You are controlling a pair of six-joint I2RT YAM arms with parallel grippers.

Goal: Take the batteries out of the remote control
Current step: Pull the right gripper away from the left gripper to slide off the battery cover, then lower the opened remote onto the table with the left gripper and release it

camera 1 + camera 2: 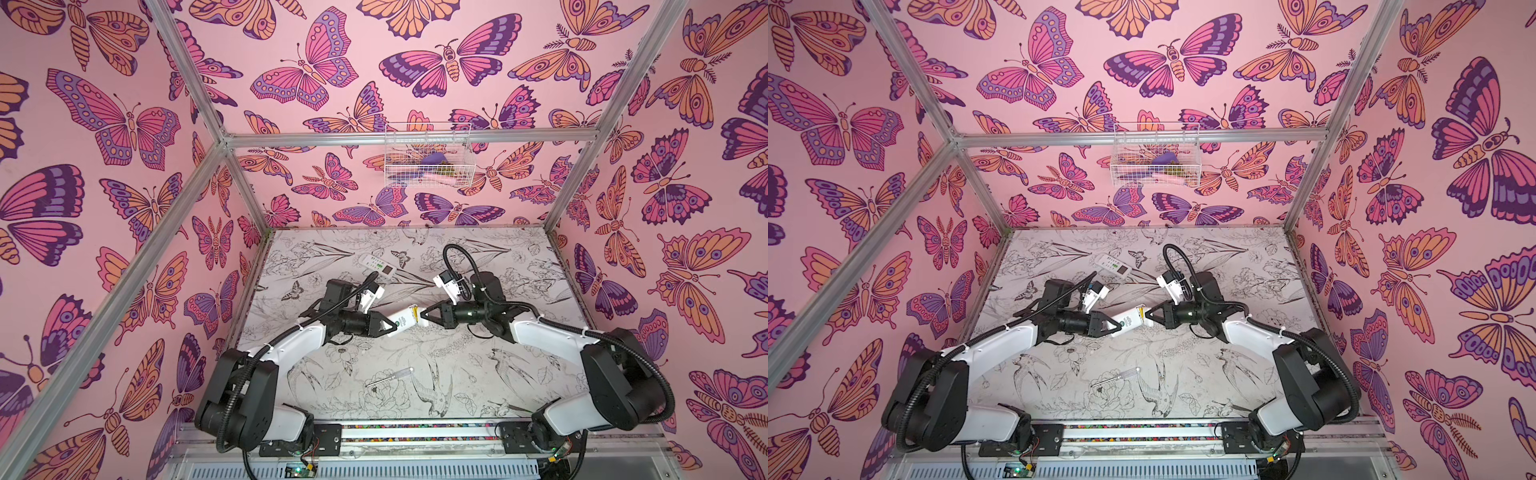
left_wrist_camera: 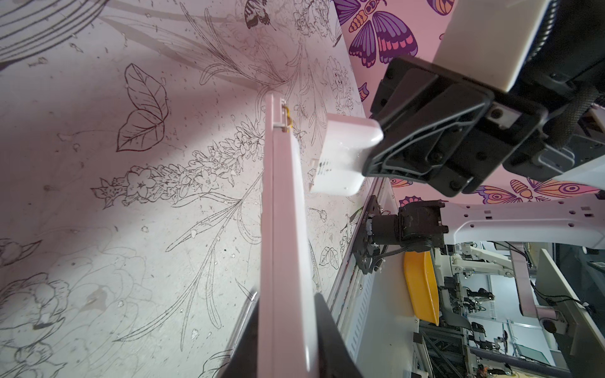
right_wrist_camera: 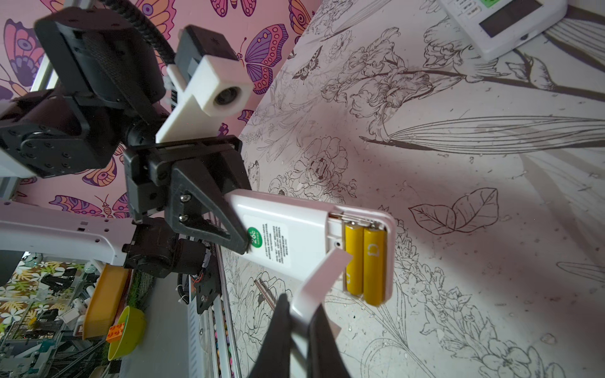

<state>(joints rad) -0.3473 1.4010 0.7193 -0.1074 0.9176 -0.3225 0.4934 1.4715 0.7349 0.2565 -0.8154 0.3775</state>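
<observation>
Two yellow batteries sit exposed in the remote, just beside the right gripper, pinched tight on the cover; left gripper clamps the remote's other end.

The remote control is smooth white plastic with a soft gloss, and bears a paper-like label with a green sticker. In its open bay, the batteries have a shiny yellow wrap and touch bright metal contacts. The battery cover is thin, smooth white plastic. The left gripper and right gripper look like matt black plastic; the left one carries bright metal screw heads. Under the remote control, the table sheet is matt, printed and speckled. On the arm-base side of the remote control, the screwdriver has a clear plastic handle and a thin metal shaft. Beyond it, the second remote is white plastic with a dark, glossy window.
</observation>
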